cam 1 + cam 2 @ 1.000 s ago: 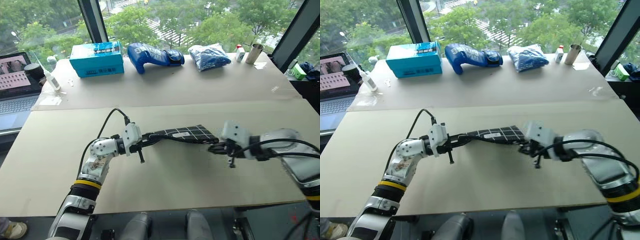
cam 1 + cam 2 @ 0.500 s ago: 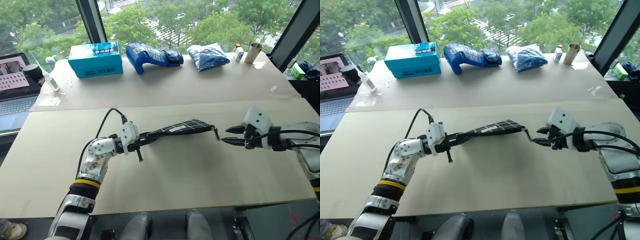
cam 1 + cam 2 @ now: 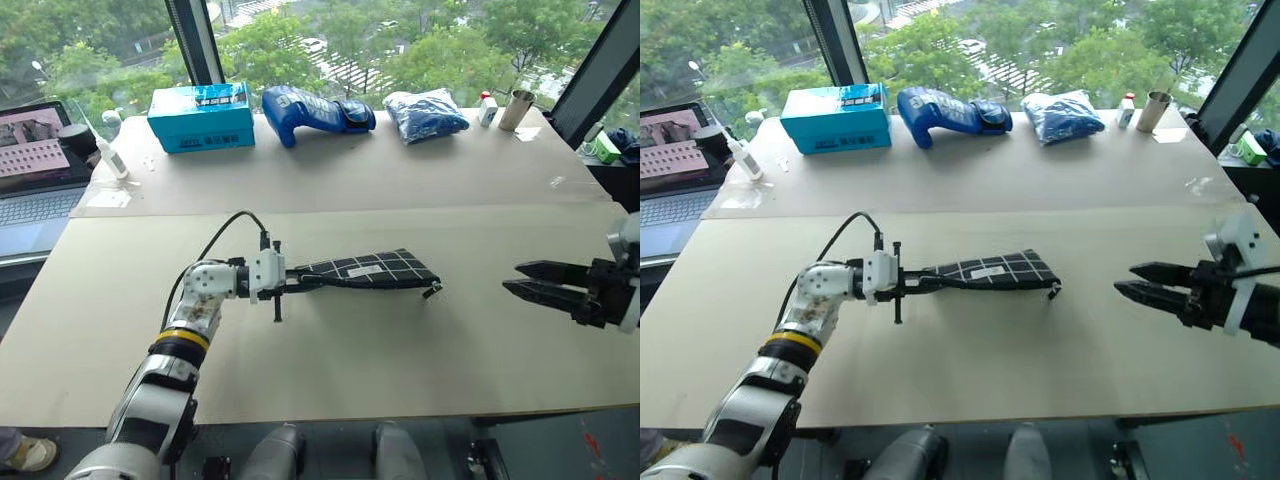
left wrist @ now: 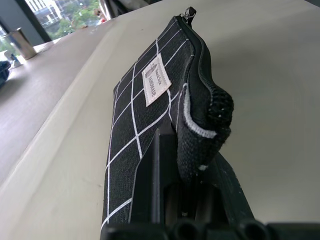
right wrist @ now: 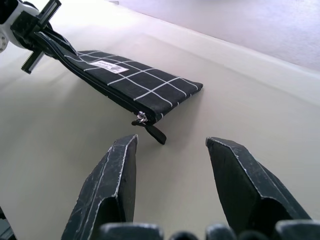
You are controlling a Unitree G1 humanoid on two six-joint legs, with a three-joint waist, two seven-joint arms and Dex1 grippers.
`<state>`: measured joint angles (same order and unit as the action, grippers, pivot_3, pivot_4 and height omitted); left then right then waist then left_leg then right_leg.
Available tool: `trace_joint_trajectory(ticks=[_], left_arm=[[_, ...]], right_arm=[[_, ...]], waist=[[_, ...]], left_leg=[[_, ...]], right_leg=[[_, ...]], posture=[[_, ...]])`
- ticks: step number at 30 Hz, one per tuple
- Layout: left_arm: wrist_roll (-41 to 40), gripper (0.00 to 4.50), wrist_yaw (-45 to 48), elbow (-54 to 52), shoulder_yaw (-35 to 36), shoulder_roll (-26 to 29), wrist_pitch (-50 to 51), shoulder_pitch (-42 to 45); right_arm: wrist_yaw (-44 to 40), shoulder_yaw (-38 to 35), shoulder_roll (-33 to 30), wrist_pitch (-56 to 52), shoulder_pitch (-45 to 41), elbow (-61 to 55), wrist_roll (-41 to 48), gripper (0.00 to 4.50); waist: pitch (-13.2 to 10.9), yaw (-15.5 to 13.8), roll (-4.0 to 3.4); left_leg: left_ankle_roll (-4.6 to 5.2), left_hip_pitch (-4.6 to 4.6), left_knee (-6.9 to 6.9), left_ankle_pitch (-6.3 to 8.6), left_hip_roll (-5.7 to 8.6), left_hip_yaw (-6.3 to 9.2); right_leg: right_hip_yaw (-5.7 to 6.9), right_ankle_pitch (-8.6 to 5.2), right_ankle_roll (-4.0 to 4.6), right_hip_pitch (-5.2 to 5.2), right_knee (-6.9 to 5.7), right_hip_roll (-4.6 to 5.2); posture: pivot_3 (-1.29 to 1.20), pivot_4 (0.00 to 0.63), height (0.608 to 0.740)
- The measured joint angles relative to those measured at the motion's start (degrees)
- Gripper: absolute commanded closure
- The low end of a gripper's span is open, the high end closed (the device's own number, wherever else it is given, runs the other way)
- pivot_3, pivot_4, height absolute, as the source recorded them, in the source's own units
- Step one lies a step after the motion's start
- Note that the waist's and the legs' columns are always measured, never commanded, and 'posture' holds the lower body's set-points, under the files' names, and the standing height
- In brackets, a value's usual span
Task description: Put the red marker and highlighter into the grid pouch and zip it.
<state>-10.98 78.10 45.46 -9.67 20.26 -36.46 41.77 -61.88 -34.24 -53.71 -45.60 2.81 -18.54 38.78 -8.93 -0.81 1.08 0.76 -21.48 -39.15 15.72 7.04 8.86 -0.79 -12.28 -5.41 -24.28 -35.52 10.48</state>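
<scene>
Grid pouch zipped and pinched at one end

The grid pouch [image 3: 365,270] lies closed on the counter [image 3: 330,370], its zipper pull [image 5: 152,131] run to the far end. The left end effector [image 3: 284,283] is clenched on the pouch's near corner, while the right end effector [image 3: 545,280] hangs well apart with jaws spread and empty. Zipping looks finished; the next move is likely for the left to let go.

The grid pouch [image 3: 370,270] is stretched rightward from the left hand [image 3: 287,283], which is clamped on its near end, while its zipper pull [image 3: 432,290] is hung at the far end, well apart from the right hand [image 3: 520,277], above the desk [image 3: 350,370].
</scene>
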Motion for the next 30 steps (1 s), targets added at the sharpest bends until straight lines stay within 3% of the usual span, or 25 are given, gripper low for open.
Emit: trace_joint_trajectory(ticks=[5, 11, 17, 22, 26, 30], left_arm=[[-0.12, 4.50, 5.61, 9.29, 0.10, -3.39, -8.91, 6.24], [1.90, 2.50, 6.92, 18.15, 0.88, -1.97, -10.78, 8.92], [1.92, 0.42, 10.67, 13.89, 0.81, 0.63, -6.80, 4.37], [-0.52, 0.42, 13.73, -0.34, 0.67, 11.66, 5.61, -5.19], [-7.86, 0.42, 10.99, -17.47, 6.43, 23.15, 32.19, -15.16], [-15.64, 0.42, -1.03, -29.81, 15.24, 27.08, 56.69, -22.53]], right_arm=[[4.30, -0.35, 3.46, -0.68, 4.15, -5.63, 0.93, 2.03], [7.48, -0.28, 4.41, -0.72, 5.69, -8.61, 1.42, 1.93], [8.16, 0.55, 3.86, -0.51, 4.59, -7.24, 1.16, 1.93], [6.85, 2.28, 1.37, 1.23, 2.92, -3.05, -0.28, 1.93], [5.30, 3.40, 0.16, 3.76, 1.94, 1.47, -2.11, 1.93], [4.66, 5.77, 0.13, 5.81, 0.03, 4.69, -3.82, 1.93]], waist=[[0.00, 0.16, 0.00], [-0.01, 0.53, 0.02], [-0.01, 0.67, 0.01], [-0.01, 1.86, 0.00], [-0.02, 2.11, -0.06], [-0.07, 1.52, -0.14]], left_leg=[[0.00, -0.03, -0.09, 0.00, 0.05, 0.02], [0.01, -0.02, -0.10, 0.00, 0.04, 0.02], [-0.01, -0.01, -0.17, -0.02, 0.04, 0.08], [0.08, 0.01, -0.13, 0.04, -0.04, 0.20], [0.31, 0.12, -0.12, 0.18, -0.06, 0.23], [0.30, 0.18, -0.13, 0.18, -0.13, 0.24]], right_leg=[[-0.05, 0.07, -0.12, 0.04, 0.15, 0.04], [-0.05, 0.07, -0.13, 0.04, 0.12, 0.01], [-0.04, 0.08, -0.15, 0.05, 0.09, -0.01], [-0.05, 0.08, -0.15, -0.07, -0.33, -0.06], [-0.06, 0.07, -0.18, -0.06, -0.38, -0.06], [-0.10, 0.05, -0.20, -0.01, -0.25, -0.03]], posture=[[0.00, 0.150, 0.740], [0.00, 0.150, 0.740], [0.00, 0.150, 0.740], [0.00, 0.150, 0.740], [0.00, 0.150, 0.740], [0.00, 0.150, 0.740]])
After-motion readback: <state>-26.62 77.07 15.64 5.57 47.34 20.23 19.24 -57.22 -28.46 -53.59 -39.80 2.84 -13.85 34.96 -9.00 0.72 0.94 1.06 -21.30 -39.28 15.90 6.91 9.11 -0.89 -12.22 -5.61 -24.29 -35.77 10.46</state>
